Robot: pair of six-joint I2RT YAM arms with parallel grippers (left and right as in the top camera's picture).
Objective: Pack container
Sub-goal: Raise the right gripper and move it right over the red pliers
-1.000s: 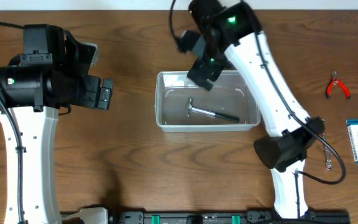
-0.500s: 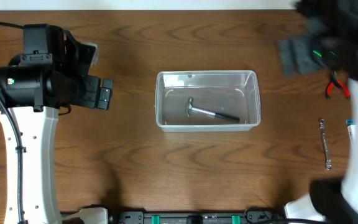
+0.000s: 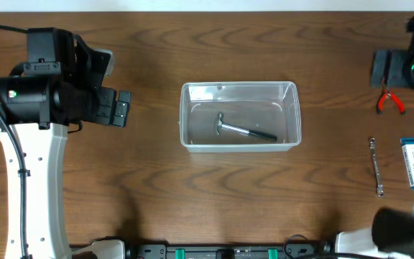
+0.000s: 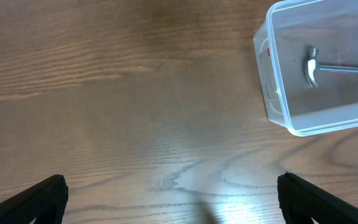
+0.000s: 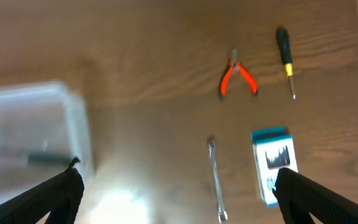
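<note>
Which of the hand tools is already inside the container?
The hammer: it alone lies in the clear container. The red-handled pliers, the screwdriver and the wrench are out on the table, off to its right.

The container (image 3: 239,147), a clear rectangular plastic bin with rounded corners and a thin rim, is being shown standing upright and open-topped at mid-table, its long side running left to right. A hammer (image 3: 244,130) is resting inside, lying flat on its floor, head toward the left.
</note>
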